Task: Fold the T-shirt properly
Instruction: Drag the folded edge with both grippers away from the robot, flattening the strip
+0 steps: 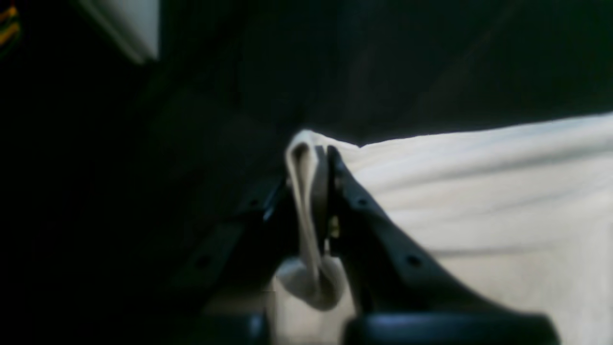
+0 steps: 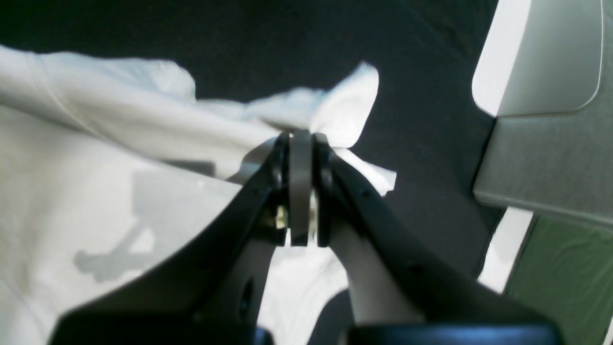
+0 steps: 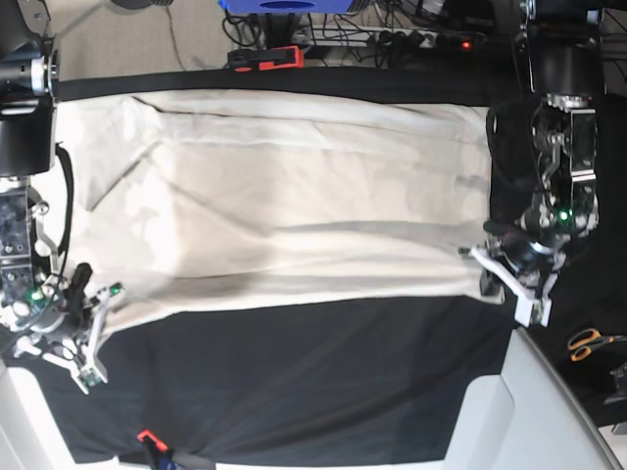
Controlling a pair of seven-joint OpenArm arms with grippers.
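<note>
In the base view, the right gripper (image 3: 98, 302) sits at the far left, low over the black cloth (image 3: 313, 382), pinched closed on a corner of the T-shirt (image 3: 294, 206). The right wrist view shows this clearly: the two dark jaws are pressed together with a bunched fold of cream fabric squeezed between them. The shirt spreads flat across the upper half of the black cloth, its lower edge pulled taut in a line between the two arms, with soft wrinkles running along it. At the right, the left gripper (image 3: 500, 262) is clamped on the shirt's other lower corner, at the edge of the cloth; in the left wrist view a narrow strip of fabric hangs folded between its closed jaws. A pair of orange-handled scissors (image 3: 590, 342) lies further right, well apart from the shirt
</note>
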